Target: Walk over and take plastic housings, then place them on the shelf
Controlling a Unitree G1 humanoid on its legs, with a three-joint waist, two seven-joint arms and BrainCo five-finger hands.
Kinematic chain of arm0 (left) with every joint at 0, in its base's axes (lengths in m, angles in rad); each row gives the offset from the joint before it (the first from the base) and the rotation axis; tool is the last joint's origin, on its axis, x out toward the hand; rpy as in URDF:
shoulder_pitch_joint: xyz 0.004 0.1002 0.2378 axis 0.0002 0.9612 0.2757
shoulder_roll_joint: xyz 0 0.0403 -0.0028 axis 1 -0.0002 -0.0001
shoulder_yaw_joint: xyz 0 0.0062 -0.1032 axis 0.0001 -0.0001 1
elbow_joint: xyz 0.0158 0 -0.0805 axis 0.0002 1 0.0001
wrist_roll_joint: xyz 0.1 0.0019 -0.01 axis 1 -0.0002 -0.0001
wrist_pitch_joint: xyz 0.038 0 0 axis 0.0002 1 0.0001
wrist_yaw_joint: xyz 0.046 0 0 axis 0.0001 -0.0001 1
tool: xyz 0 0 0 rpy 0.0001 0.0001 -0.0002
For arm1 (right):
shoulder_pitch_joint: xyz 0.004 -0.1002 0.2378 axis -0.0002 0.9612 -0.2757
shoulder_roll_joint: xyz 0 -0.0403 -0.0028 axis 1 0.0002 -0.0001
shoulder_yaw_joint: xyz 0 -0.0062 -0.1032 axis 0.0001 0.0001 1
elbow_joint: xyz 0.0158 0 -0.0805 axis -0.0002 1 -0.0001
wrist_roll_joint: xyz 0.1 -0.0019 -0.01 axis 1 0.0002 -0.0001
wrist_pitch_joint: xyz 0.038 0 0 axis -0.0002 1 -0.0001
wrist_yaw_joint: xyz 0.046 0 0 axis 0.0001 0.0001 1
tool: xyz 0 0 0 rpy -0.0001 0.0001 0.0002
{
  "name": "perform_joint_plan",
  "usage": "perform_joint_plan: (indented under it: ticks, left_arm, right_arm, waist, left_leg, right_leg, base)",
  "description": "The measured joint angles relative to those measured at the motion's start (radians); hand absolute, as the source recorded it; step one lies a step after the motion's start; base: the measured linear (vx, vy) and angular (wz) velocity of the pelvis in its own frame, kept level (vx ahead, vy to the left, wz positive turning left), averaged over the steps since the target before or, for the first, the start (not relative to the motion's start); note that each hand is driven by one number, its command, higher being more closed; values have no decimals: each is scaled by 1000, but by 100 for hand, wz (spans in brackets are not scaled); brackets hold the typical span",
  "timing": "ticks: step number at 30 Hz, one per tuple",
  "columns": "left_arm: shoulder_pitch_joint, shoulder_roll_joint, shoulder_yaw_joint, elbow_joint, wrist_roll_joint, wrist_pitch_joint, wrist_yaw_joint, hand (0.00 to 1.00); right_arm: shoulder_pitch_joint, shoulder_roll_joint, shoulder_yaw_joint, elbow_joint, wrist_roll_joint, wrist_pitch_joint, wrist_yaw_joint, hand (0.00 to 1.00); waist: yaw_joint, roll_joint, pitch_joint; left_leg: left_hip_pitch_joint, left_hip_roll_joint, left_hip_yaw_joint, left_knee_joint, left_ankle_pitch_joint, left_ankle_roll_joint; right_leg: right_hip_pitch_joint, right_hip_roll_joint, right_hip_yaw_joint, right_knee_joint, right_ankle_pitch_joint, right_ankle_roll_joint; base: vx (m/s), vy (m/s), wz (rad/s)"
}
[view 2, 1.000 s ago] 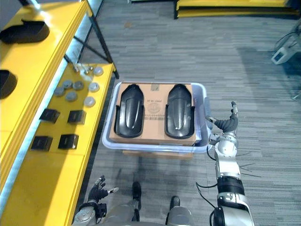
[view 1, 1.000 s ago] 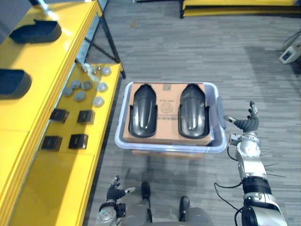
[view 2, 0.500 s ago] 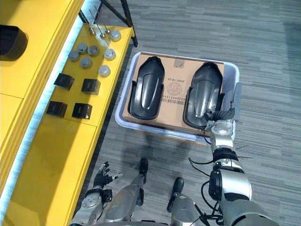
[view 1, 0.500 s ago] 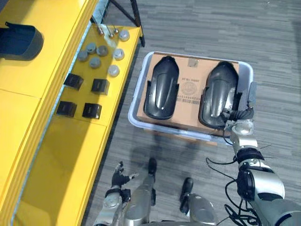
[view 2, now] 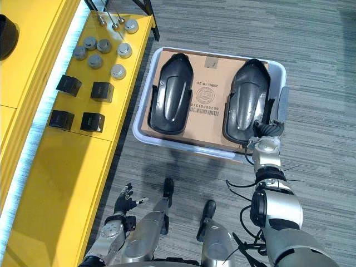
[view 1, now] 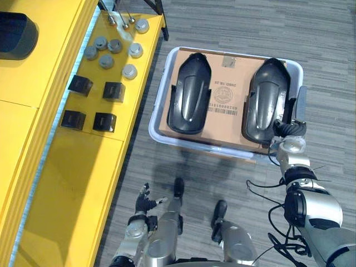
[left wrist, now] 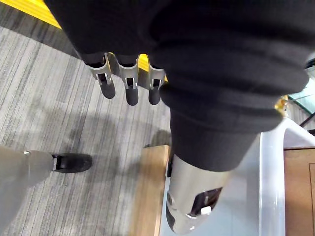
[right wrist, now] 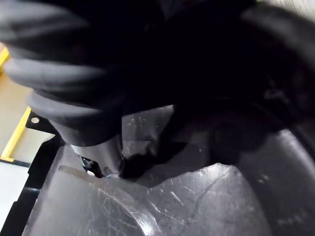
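Observation:
Two black plastic housings lie side by side on a cardboard sheet in a pale bin on the floor: the left housing and the right housing. My right hand is at the near right corner of the right housing, with its fingers curled over the edge. The right wrist view has that housing right up against the thumb. My left hand hangs low by my side, fingers straight, holding nothing.
A yellow shelf unit runs along the left. Its lower level carries several small black boxes and grey round caps. Another dark housing lies on the upper level. Grey carpet lies right of the bin.
The view has shifted as I leaned closer. My right hand went from open beside the bin's right wall to the near end of the right housing, and its fingers curled.

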Motion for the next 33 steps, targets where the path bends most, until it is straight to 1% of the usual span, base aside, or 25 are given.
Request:
perform_joint_plan:
  ticks: [2, 3, 4, 5, 6, 8, 9, 10, 11, 12, 13, 14, 16, 18, 22, 25, 26, 27, 29, 30, 33]
  left_arm:
    - [7, -1, -2, -36, 0, 1, 0, 0]
    - [16, -1, -5, -83, 0, 1, 0, 0]
    - [24, -1, -6, -115, 0, 1, 0, 0]
    - [41, -1, -8, -181, 0, -1, -1, 0]
    - [49, 0, -12, -233, 0, -2, -1, 0]
    - [54, 1, -15, -307, 0, -3, -1, 0]
    - [60, 1, -16, -365, 0, -3, -1, 0]
    - [64, 1, -16, -394, 0, -3, -1, 0]
    - [75, 0, -18, -459, 0, -4, 0, 0]
    - [85, 0, -23, -529, 1, -5, 2, 0]
    - [85, -5, -24, -596, 2, -11, 13, 0]
    - [84, -9, -25, -627, 2, -17, 20, 0]
    - [74, -21, -34, -710, 4, -28, 40, 0]
    - [40, -36, -67, -774, 25, -37, 80, 0]
    - [-21, -59, -140, -802, 65, -36, 127, 0]
    - [-65, -88, -189, -799, 102, -19, 175, 0]
    - [-73, -90, -195, -799, 105, -14, 181, 0]
    - [-90, -92, -213, -797, 124, 3, 197, 0]
    - [-104, -92, -233, -793, 142, 18, 214, 0]
    - [-114, -95, -234, -771, 153, 26, 226, 0]
    - [-126, -103, -252, -714, 183, 58, 264, 0]
  right_arm:
    - [59, 3, 2, -106, 1, 3, -2, 100]
    - [106, 6, 2, -190, -3, 5, -7, 100]
    - [131, 10, 1, -235, -11, 5, -15, 100]
    - [176, 21, -1, -329, -22, 5, -28, 100]
    - [215, 29, -1, -400, -42, 4, -40, 100]
    - [261, 49, -7, -490, -70, 4, -61, 100]
    - [300, 67, -8, -551, -97, 4, -71, 100]
    - [318, 77, -7, -574, -110, 4, -75, 100]
    - [354, 103, -6, -620, -138, 4, -81, 100]
    - [392, 127, -1, -668, -160, 4, -89, 100]
    - [423, 150, 5, -725, -185, 4, -92, 100]
    - [434, 160, 10, -753, -196, 4, -92, 100]
    - [462, 180, 46, -819, -217, 4, -94, 100]
    - [498, 211, 98, -903, -252, 3, -95, 100]
    - [514, 278, 198, -988, -293, -2, -92, 100]
    - [534, 338, 293, -1038, -301, -14, -86, 100]
    - [540, 344, 309, -1050, -302, -14, -86, 100]
    - [553, 354, 330, -1068, -305, -15, -86, 100]
    - [574, 365, 362, -1091, -307, -15, -85, 100]
    - [579, 376, 393, -1093, -312, -18, -83, 100]
    - [626, 384, 423, -1097, -311, -23, -86, 100]
  waist:
    - [0, 0, 0]
    - [-1, -1, -1]
    - [-4, -1, -1]
    - [-12, -2, -2]
    - [-12, -3, -5]
    - [-15, -7, -16]
    - [-18, -11, -31]
    - [-19, -14, -40]
    - [-26, -21, -63]
    - [-28, -22, -89]
    - [-35, -24, -97]
    - [-38, -25, -100]
    - [-40, -25, -127]
    - [-40, -25, -162]
    - [-39, -27, -198]
    - [-38, -38, -218]
    - [-40, -38, -224]
    - [-40, -39, -232]
    - [-39, -44, -240]
    - [-39, -48, -245]
    - [-39, -54, -270]
  left_leg:
    - [1, 0, 0, 0, 0, 0]
    - [2, -1, 0, 1, 0, 0]
    - [3, -2, -1, 1, 0, 0]
    - [8, -3, -1, 1, 0, 0]
    - [15, -3, 3, 1, 0, 0]
    - [21, -2, 7, 1, 0, 0]
    - [21, 0, 6, 0, -1, 1]
    - [22, 1, 6, 0, -1, 1]
    - [22, 3, 6, 0, -3, 2]
    - [24, 5, 5, 0, -12, 15]
    - [34, 2, 0, 0, -13, 17]
    - [40, 2, 0, -1, -13, 17]
    - [41, 1, 1, -2, -14, 17]
    - [46, 1, 2, -5, -17, 23]
    - [55, 2, 12, -4, -17, 23]
    - [70, 4, 32, -3, -17, 23]
    - [70, 4, 36, -5, -17, 23]
    - [72, 6, 39, -5, -18, 23]
    - [78, 10, 47, -6, -18, 23]
    - [81, 14, 55, -6, -19, 24]
    - [83, 18, 58, -6, -20, 25]
  right_leg:
    - [0, -1, 0, 2, 0, 0]
    - [0, -3, 0, 4, 0, 0]
    - [1, -4, 0, 5, 0, 0]
    - [4, -6, 0, 9, -1, 1]
    - [6, -7, 9, 12, -1, 1]
    - [7, -7, 17, 14, -1, 1]
    - [7, -5, 17, 15, -1, 1]
    - [8, -4, 17, 15, -1, 1]
    - [8, -2, 18, 15, -2, 2]
    - [9, 2, 17, 15, -4, 4]
    - [20, 2, 15, 17, -6, 7]
    - [25, 0, 15, 19, -8, 7]
    - [23, -3, 17, 25, -9, 8]
    - [23, -3, 19, 30, -10, 9]
    - [24, -5, 28, 38, -10, 9]
    - [24, -5, 49, 49, -10, 9]
    - [23, -5, 50, 49, -9, 8]
    - [23, -5, 53, 48, -9, 8]
    - [23, -4, 61, 49, -8, 7]
    - [22, -1, 70, 48, -7, 5]
    - [25, 7, 76, 36, -3, 8]
  base:
    - [0, 0, 0]
    - [0, 0, 0]
    - [0, 0, 0]
    - [-8, -4, -7]
    - [-10, -4, -10]
    - [-34, -17, -12]
    - [-45, -28, -5]
    - [-34, -28, 0]
    - [-12, -32, -1]
    - [-6, -26, 4]
    - [-6, -23, 5]
    - [-21, -8, 5]
    - [-16, -2, -1]
    - [0, 0, 0]
    - [-18, -6, -5]
    - [-16, -14, -18]
    - [-33, -9, -13]
    - [-30, -3, -4]
    - [-32, -12, -13]
    - [-33, -24, -20]
    - [-16, -27, -10]
